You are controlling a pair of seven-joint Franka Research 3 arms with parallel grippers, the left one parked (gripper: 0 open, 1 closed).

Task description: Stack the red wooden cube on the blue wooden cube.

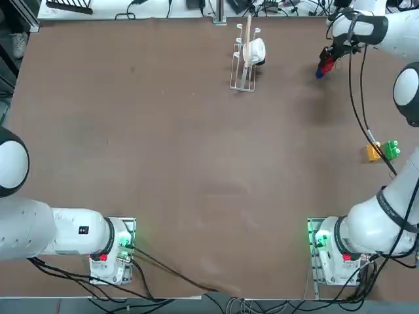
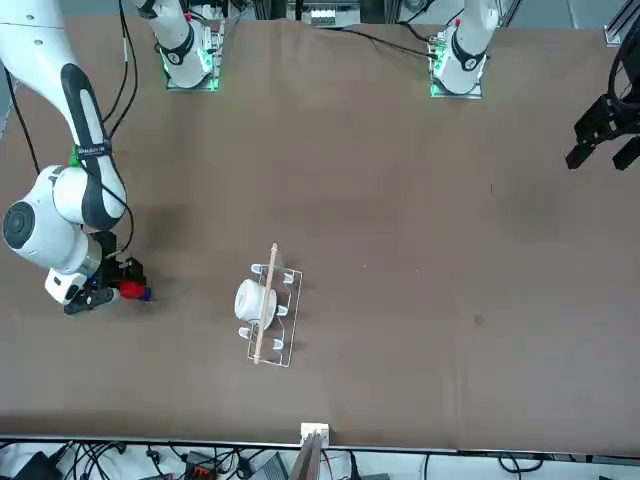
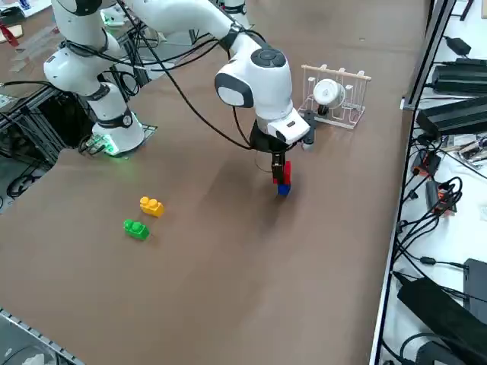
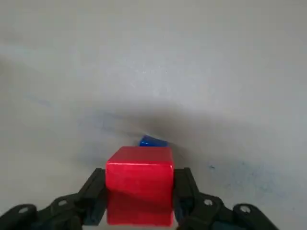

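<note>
My right gripper [image 4: 139,189] is shut on the red wooden cube [image 4: 139,191], gripped by its two sides. The blue wooden cube [image 4: 153,142] sits just under the red one, only a sliver of it showing past the red cube's far edge. In the right side view the red wooden cube [image 3: 284,174] is directly on top of the blue wooden cube [image 3: 283,188], with the gripper [image 3: 279,165] around it. The top view places the pair, red [image 1: 327,66] over blue [image 1: 320,74], at the table's far right. In the front view they show as red [image 2: 129,289] and blue [image 2: 146,294] beside the gripper [image 2: 118,282].
A yellow studded block [image 3: 151,205] and a green studded block [image 3: 135,228] lie together near the table's right edge, closer to my base. A white wire rack holding a white cup [image 1: 252,51] stands at the far middle of the table. Cables hang from my arm.
</note>
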